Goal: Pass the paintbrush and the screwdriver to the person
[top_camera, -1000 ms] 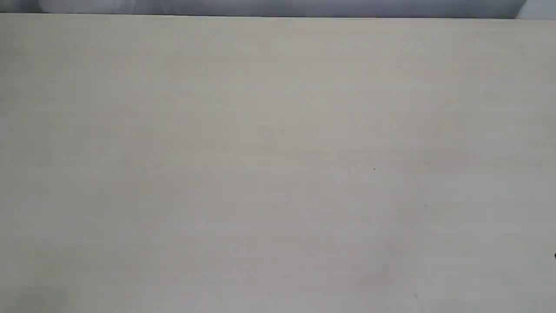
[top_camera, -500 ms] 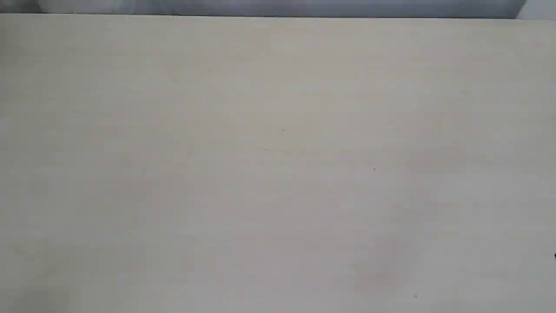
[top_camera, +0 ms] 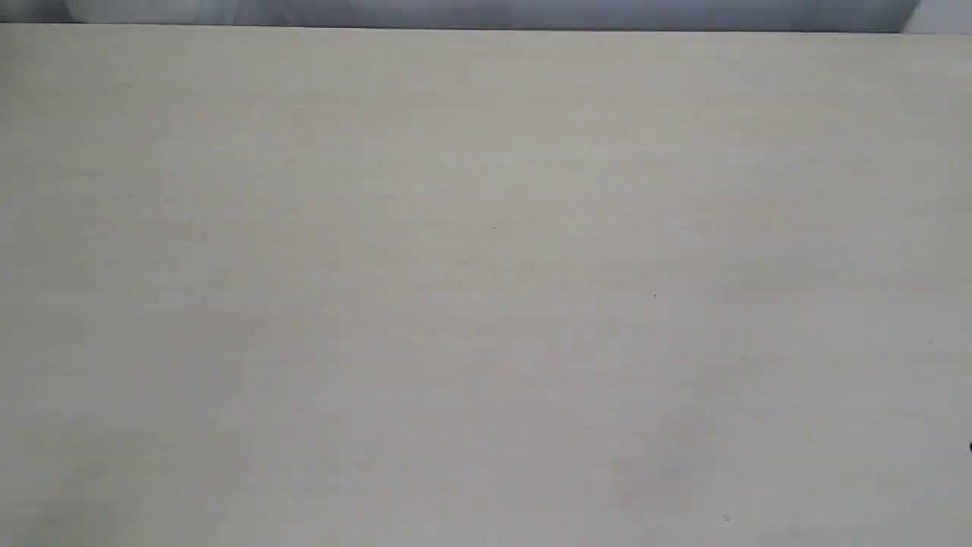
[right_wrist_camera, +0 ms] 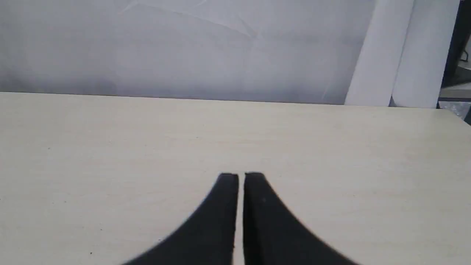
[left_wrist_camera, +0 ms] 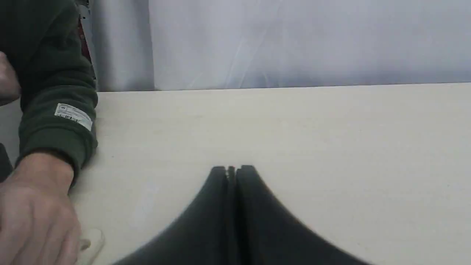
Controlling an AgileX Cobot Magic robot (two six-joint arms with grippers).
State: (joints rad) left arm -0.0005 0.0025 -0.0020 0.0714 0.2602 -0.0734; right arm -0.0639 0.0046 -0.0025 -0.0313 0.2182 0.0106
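The person's bare hand [left_wrist_camera: 33,209] rests on the pale table [left_wrist_camera: 294,132], with a dark green sleeve [left_wrist_camera: 51,73] bearing a small light patch [left_wrist_camera: 73,116] above it. A pale rounded end [left_wrist_camera: 92,238] pokes out from under that hand; I cannot tell what it is. The paintbrush and the screwdriver are otherwise out of view. My left gripper [left_wrist_camera: 232,168] hovers over the table beside the hand, shut with nothing between its black fingers. My right gripper [right_wrist_camera: 241,175] is shut and empty over bare tabletop. Neither gripper shows in the exterior view.
The exterior view holds only the pale tabletop [top_camera: 486,266] and its far edge [top_camera: 486,29]. A grey-white backdrop [right_wrist_camera: 184,48] stands behind the table, with white upright panels [right_wrist_camera: 401,55] at one corner.
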